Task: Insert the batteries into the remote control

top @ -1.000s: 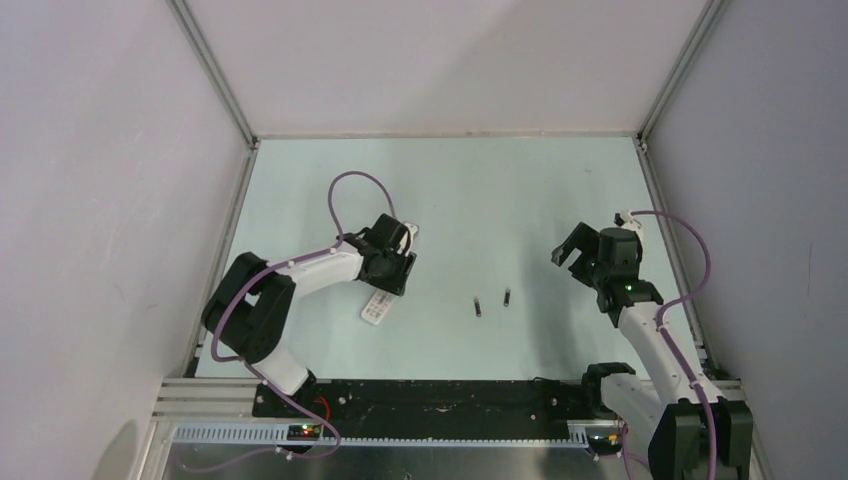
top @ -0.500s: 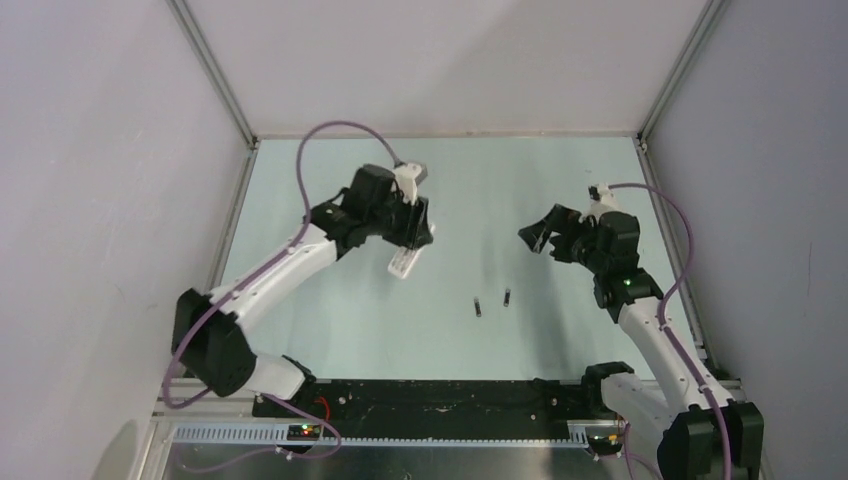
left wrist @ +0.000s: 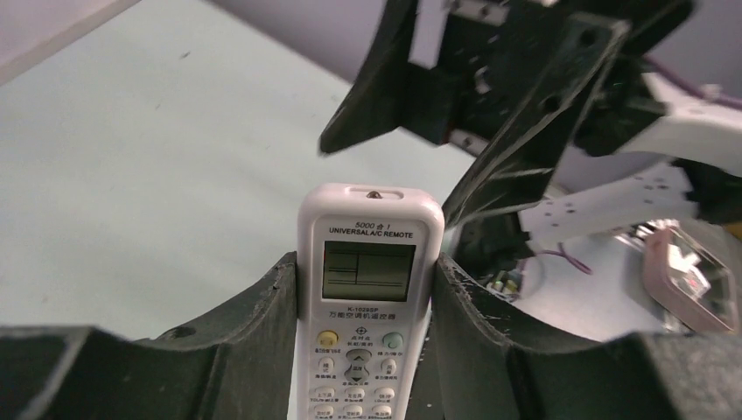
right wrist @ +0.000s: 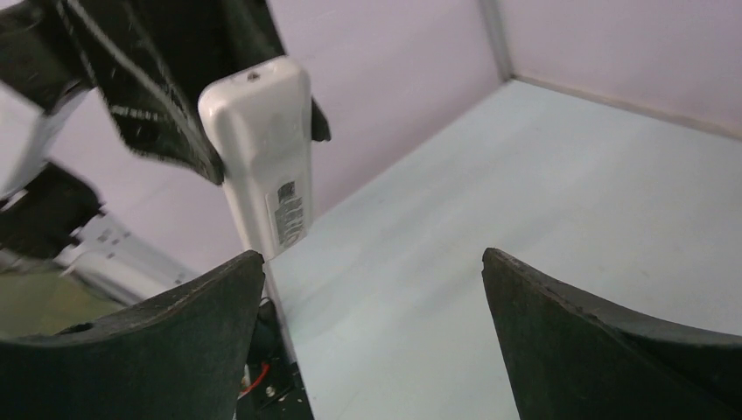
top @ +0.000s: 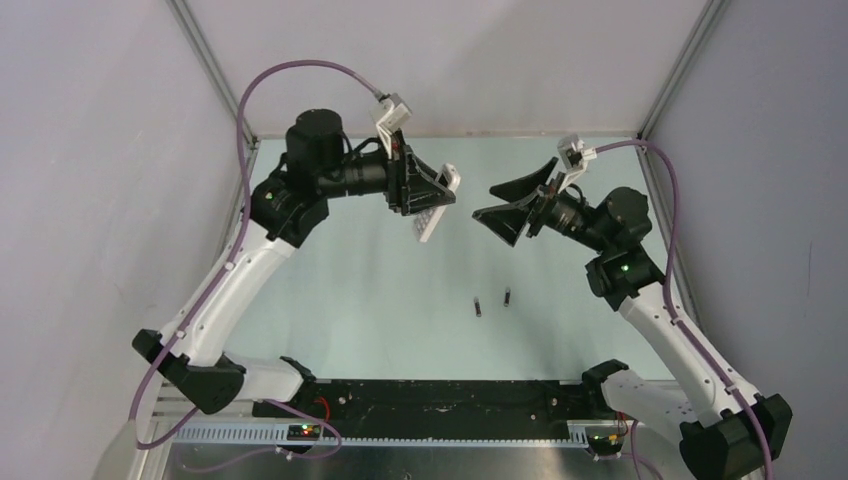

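White remote (top: 427, 224), top view: left claw (top: 422, 203) is gripping it aloft, tilted.
Batteries (top: 478, 307), top view: both are lying loose on the table (top: 380, 300), well apart from the remote; nothing is being loaded yet.
Right claw (top: 486, 202), top view: it is gaping wide, empty, facing the remote.
Left wrist view: fingers (left wrist: 262, 306) are pinching the remote's long sides, display showing.
Right wrist view: spread fingers (right wrist: 219, 297) are framing the remote's back without touching it.

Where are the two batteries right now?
In the top view the batteries lie side by side, slightly apart, on the table near its middle, between the two arms and nearer their bases than the raised remote.
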`<state>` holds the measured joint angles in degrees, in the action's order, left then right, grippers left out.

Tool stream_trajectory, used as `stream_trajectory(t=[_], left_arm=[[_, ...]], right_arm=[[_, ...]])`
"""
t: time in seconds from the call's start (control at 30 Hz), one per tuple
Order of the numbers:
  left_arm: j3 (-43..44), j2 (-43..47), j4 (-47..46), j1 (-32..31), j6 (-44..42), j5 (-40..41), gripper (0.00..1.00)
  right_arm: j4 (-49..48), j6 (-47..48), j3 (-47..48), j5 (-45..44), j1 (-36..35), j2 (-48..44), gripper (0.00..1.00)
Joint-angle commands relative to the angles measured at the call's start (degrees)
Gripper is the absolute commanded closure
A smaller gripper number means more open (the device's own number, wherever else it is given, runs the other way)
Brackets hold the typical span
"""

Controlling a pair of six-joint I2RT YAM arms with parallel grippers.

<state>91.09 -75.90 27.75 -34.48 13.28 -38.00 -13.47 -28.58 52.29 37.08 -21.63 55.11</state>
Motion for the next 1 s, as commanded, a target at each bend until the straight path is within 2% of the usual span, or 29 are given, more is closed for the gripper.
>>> stream_trajectory(t=[0.0,0.3,0.7,0.97], left_arm=[[6.0,2.2,-1.1,-0.3,1.6,-12.7,1.0],[8.7,4.8,-2.9,-1.1,-0.7,-19.8,1.0],[7.4,5.6,-3.7,-2.8,-1.5,-21.1,1.0],[5.8,6.0,-3.6,-3.3,-1.8,-19.6,1.0]], right_arm=[[-12.1,-0.2,1.7,8.7,-4.6,1.2,0.01],[-24.4,-0.4,1.7,15.4,-12.4,3.5,0.0],[-32.1,0.1,2.8,8.2,-22.4,11.2,0.0],[-37.0,-3.4,3.8,6.4,-24.7,15.5,0.01]])
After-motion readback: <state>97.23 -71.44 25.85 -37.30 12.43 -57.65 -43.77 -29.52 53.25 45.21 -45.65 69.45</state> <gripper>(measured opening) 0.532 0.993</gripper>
